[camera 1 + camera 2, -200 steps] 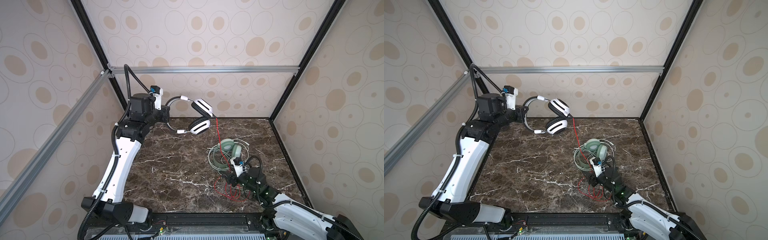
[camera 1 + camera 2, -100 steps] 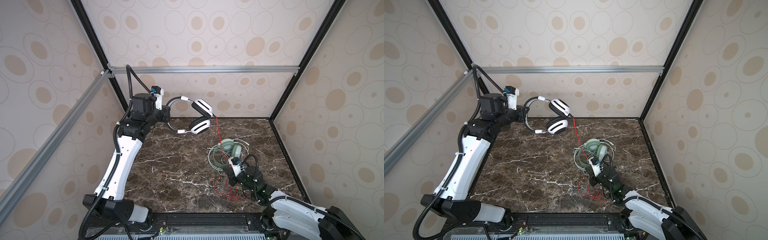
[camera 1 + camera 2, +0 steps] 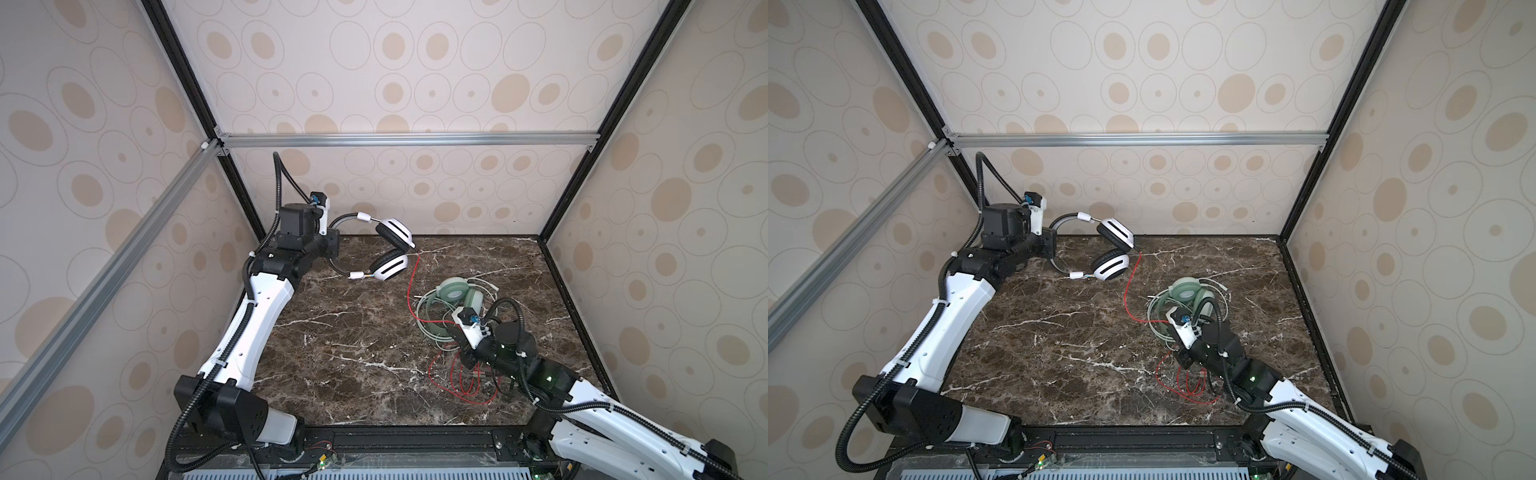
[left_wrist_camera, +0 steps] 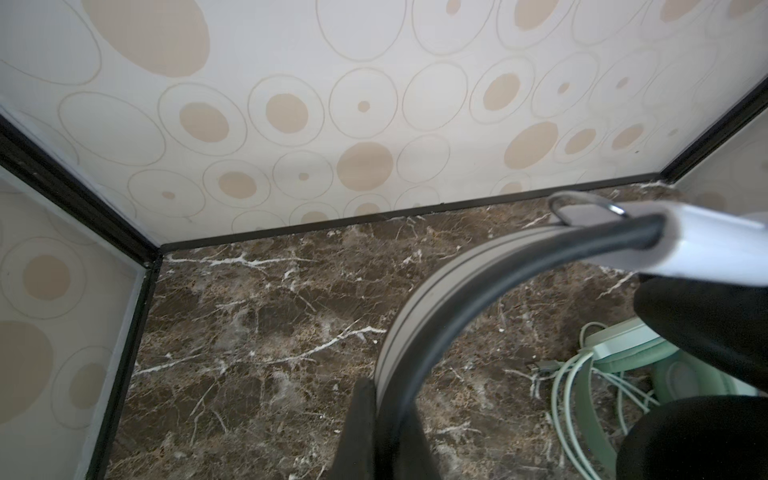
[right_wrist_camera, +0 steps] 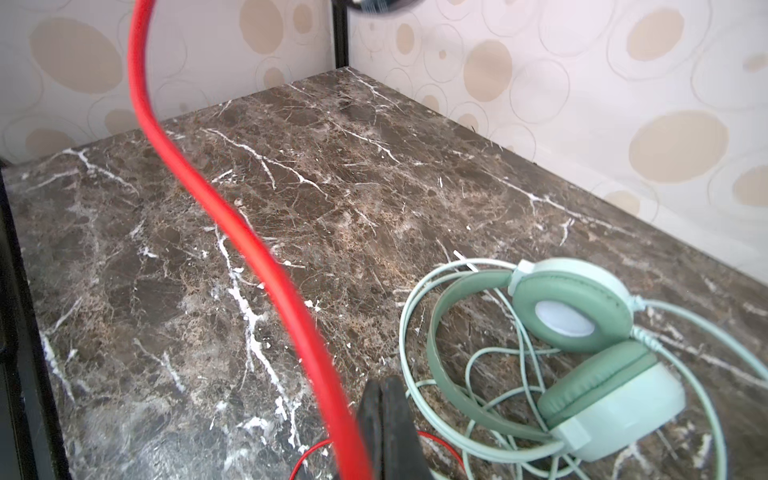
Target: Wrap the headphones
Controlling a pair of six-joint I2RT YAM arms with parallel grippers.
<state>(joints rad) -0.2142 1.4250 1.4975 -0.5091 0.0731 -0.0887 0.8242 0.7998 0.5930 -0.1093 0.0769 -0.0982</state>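
No text, label, brand, number or sign can be read in any view. There is none on the white headphones (image 3: 388, 268) toward 11 o'clock of the tabletop, none on the green headphones (image 3: 453, 291) toward 2 o'clock, and none on the arms or walls.

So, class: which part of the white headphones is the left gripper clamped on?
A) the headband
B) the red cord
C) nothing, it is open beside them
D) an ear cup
A: the left wrist view shows the left gripper shut on the grey headband of the white headphones; the red cord hangs well away from it.
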